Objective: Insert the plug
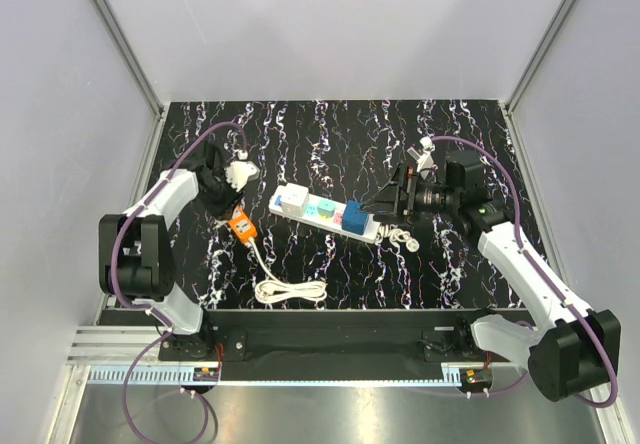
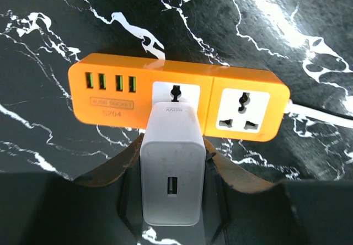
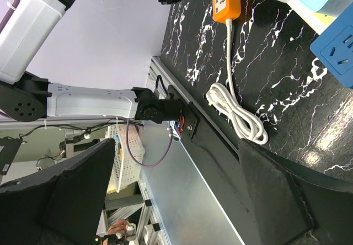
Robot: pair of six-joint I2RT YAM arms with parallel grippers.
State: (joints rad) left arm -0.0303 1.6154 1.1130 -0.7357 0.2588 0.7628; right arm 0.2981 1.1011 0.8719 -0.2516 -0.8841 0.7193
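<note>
Left tool (image 2: 172,170) pinching charger (image 2: 171,140) (orange block (image 2: 110,99) ahead), right tool (image 3: 182,195) spread, pointing at plug (image 1: 355,215)

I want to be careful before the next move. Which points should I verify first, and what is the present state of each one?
1. Right gripper open and empty: ok.
2. Blue plug found, sitting on the white power strip: ok.
3. Blue plug fully seated in the strip: cannot tell.
4. Left gripper holds the white USB charger, away from the blue plug: ok.
5. Coiled white cord lies clear of the right gripper: ok.
</note>
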